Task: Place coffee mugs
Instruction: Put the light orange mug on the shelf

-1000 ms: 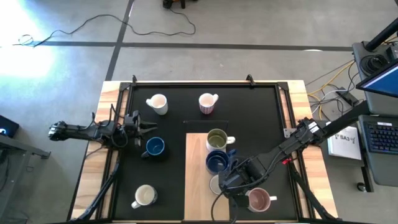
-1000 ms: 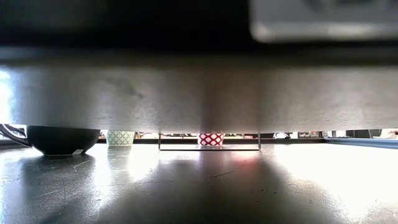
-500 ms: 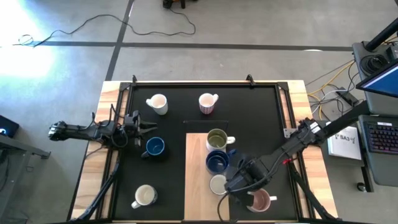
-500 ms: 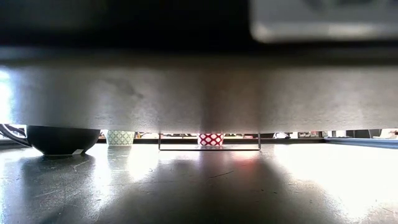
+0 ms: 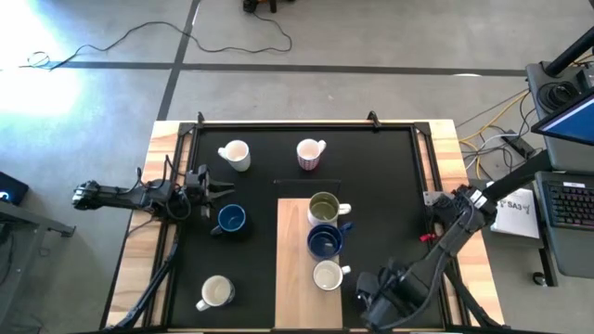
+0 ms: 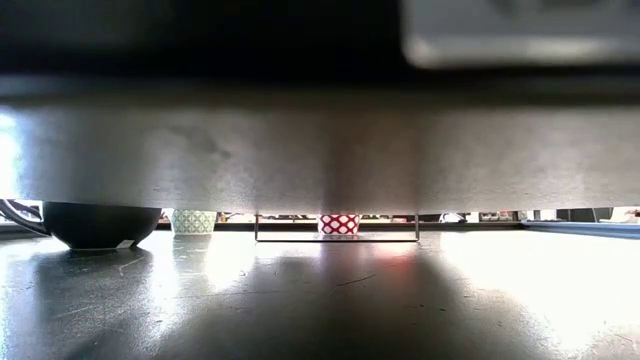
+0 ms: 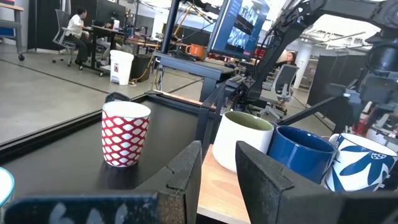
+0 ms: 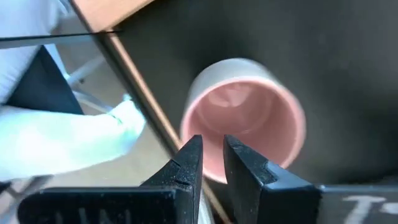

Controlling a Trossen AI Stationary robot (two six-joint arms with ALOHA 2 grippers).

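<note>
The right end effector (image 5: 376, 301) is hovering over the front right part of the table (image 5: 167, 139), near its front edge. In the right wrist view its two fingers (image 8: 189, 163) are standing close together with a narrow gap, right over the rim of the mug with the pink inside (image 8: 244, 118). Whether they are pinching the rim, I cannot tell. From above, this mug is hiding under the arm.

The left end effector (image 5: 212, 192) is waiting at the left side of the table, just beside the dark blue mug (image 5: 231, 219). Its fingers (image 7: 186, 171) are standing a little apart and are holding nothing.

Three mugs are standing in a row on the wooden board (image 5: 292, 269) in the middle: the olive green mug (image 5: 323, 208) at the back, a second dark blue mug (image 5: 324, 241) in the middle, and a white mug (image 5: 327, 276) at the front. The red patterned mug (image 5: 310, 154) and a cream mug (image 5: 235, 154) are sitting near the back of the black mat. Another cream mug (image 5: 216, 293) is sitting at the front left.
</note>
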